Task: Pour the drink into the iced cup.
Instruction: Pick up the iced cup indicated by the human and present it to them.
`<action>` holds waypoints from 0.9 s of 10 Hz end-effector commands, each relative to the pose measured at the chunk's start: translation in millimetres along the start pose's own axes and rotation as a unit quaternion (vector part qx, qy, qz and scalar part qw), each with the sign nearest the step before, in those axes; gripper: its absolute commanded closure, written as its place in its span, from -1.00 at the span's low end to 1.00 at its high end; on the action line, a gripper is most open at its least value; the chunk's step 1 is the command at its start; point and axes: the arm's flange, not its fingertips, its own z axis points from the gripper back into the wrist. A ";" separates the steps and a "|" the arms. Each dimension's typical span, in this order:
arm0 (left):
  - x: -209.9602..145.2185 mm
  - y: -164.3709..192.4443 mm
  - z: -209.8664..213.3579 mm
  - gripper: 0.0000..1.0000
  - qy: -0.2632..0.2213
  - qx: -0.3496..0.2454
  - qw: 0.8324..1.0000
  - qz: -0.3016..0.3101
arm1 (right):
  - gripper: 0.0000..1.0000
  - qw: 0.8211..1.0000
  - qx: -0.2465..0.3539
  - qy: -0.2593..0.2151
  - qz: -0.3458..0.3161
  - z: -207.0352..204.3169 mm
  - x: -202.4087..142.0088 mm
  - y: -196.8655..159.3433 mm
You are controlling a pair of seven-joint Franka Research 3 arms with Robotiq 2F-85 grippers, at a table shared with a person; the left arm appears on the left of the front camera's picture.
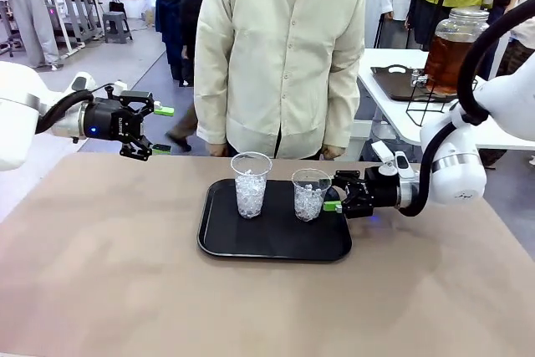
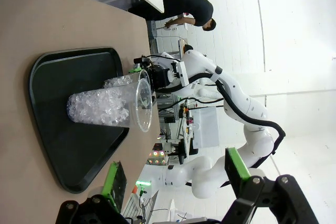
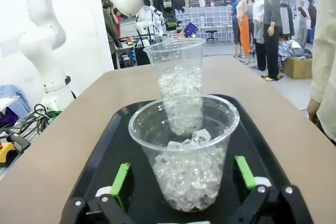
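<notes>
Centre of brown table [image 1: 100, 290]: 1 black tray [image 1: 276, 248], rimmed, its far edge close to the table's far edge.
- Cup 1 [image 1: 251, 186]: clear plastic, part-filled with ice, upright on the tray's far half, left of middle.
- Cup 2 [image 1: 309, 196]: same kind, iced, upright near the tray's right edge.
- Tray's near half: bare. Tabletop left, right and near side of tray: bare.
- Right gripper [image 1: 333, 203]: low at the tray's right edge, jaws spread, 1 green pad on each side of cup 2, not gripping it.
- Left gripper [image 1: 161, 130]: raised, well beyond the tray's far-left corner, jaws spread, holding nothing.
- Drink [image 1: 447, 60]: amber, inside a glass dispenser jar [image 1: 466, 18] on a white table [image 1: 393, 110], far right of the tray.
- Person [image 1: 284, 56]: standing just behind the tray's far edge.
</notes>
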 end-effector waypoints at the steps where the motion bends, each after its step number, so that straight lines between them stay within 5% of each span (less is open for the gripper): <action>1: 0.1 -1.1 0.7 -1.00 -0.001 0.001 1.000 -0.001 | -1.00 1.000 -0.003 -0.003 -0.006 -14.7 0.2 -7.0; 9: 0.1 -1.1 0.7 -1.00 -0.001 0.001 1.000 -0.001 | -1.00 1.000 -0.006 -0.010 -0.024 -45.6 -3.7 -12.2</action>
